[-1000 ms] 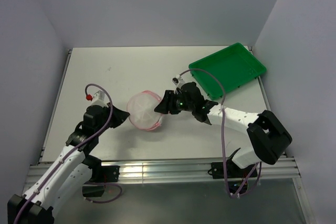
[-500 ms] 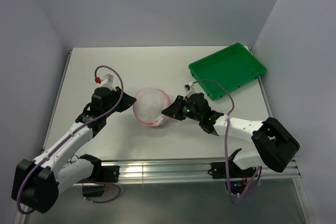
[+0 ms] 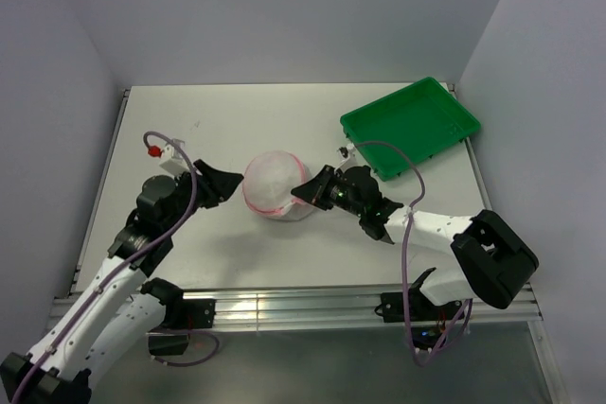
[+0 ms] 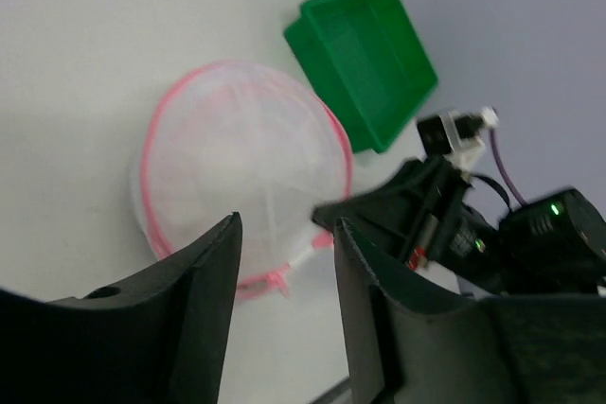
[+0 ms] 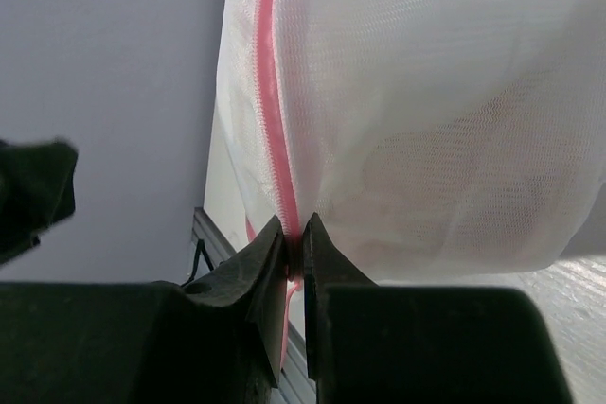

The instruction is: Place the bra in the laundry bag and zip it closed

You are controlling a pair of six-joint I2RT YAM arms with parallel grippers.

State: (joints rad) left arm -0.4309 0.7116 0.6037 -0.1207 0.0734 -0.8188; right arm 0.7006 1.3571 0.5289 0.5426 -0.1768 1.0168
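The laundry bag (image 3: 275, 186) sits on the table (image 3: 189, 139) as a rounded mesh ball, to the near left of the green tray (image 3: 412, 122) and well apart from it. A pale shape shows through the mesh; we take it for the bra. Our right gripper (image 3: 305, 194) comes in from the tray's side and is pinched narrow on the pink zipper rim (image 5: 270, 92). Our left gripper (image 3: 227, 186) stands on the side of the bag away from the tray, about half open and holding nothing. It is just beside the mesh; we cannot tell if it touches. The rim circles the bag like a hoop, so we judge the right's pull must follow that curve while the left braces.
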